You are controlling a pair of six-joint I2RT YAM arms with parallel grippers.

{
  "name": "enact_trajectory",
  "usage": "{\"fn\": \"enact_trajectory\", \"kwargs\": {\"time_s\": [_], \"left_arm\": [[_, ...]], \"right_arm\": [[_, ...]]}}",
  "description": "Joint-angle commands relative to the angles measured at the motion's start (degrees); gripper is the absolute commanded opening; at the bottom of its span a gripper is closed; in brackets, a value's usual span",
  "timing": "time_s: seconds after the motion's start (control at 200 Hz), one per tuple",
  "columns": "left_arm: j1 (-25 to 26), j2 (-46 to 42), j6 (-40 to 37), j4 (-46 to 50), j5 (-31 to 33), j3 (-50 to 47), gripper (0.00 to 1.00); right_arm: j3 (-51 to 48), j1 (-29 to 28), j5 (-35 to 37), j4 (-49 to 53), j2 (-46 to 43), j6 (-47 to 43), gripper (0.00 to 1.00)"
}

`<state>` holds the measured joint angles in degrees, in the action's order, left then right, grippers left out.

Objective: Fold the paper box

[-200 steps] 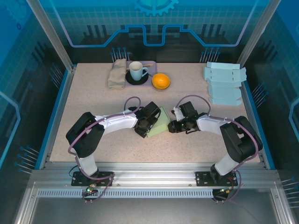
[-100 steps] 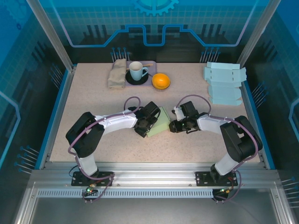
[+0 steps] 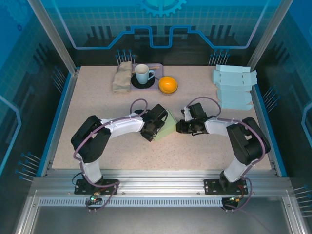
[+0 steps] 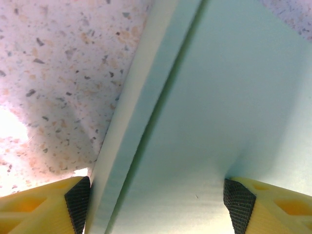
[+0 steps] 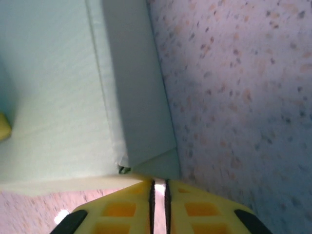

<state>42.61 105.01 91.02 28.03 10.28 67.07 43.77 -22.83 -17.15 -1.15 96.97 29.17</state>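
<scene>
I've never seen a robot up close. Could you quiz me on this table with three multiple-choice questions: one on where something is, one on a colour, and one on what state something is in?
1. Where does the mug stand?
A) at the far edge, beside the cloth
B) at the near edge
C) on the floor

2. What colour is the paper box?
A) red
B) black
C) pale green

3. The left gripper is:
A) shut tight
B) open wide
C) clamped on the mug

Answers:
1 A, the overhead view shows it at the back, right next to the cloth.
2 C, it looks pale green from above and from both wrists.
3 B, its wrist view shows a wide gap with the box lying across it.
</scene>
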Motion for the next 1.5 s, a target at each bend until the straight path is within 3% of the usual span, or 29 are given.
{"fn": "enact_trajectory", "kwargs": {"time_s": [0.0,0.11,0.195,0.49,0.8,0.895,1.09,1.196,1.496], "left_arm": [[1.24,6.45,-5.5,4.69,-6.95,-1.5,0.74],[2.12,7.87,-7.56,3.96,-10.16,0.04,0.74],[2.23,7.89,-8.77,4.02,-11.66,0.5,0.74],[0.67,3.1,-21.11,12.04,-6.43,6.94,0.8],[-2.06,-5.48,-36.99,8.21,-6.18,8.1,0.85],[-5.9,-7.23,-44.49,5.91,-10.14,8.51,0.86],[-14.08,-3.56,-60.91,-2.54,-24.47,9.85,0.82],[-14.48,0.81,-68.52,-1.47,-23.9,13.53,0.81],[-15.22,10.35,-69.42,-4.83,-28.02,17.53,0.76]], "right_arm": [[-0.83,-0.11,-5.45,-17.63,4.15,10.88,0.15],[-3.97,-0.15,-5.82,-28.46,5.88,16.05,0.15],[-5.25,0.24,-5.03,-30.28,5.34,16.95,0.16],[-1.85,3.11,-2.82,-11.65,0.78,9.4,0.16],[-0.75,7.97,-5.07,-2.55,-0.52,5.72,0.16],[-0.15,8.65,-5.17,0.16,-1.76,4.53,0.15],[1.73,8.66,-6.07,3.52,-1.98,5.3,0.09],[3.06,8.61,-6.53,4.1,-0.69,6.15,0.04],[6.22,8.67,-7.56,3.81,3.43,6.82,0.03]]}}
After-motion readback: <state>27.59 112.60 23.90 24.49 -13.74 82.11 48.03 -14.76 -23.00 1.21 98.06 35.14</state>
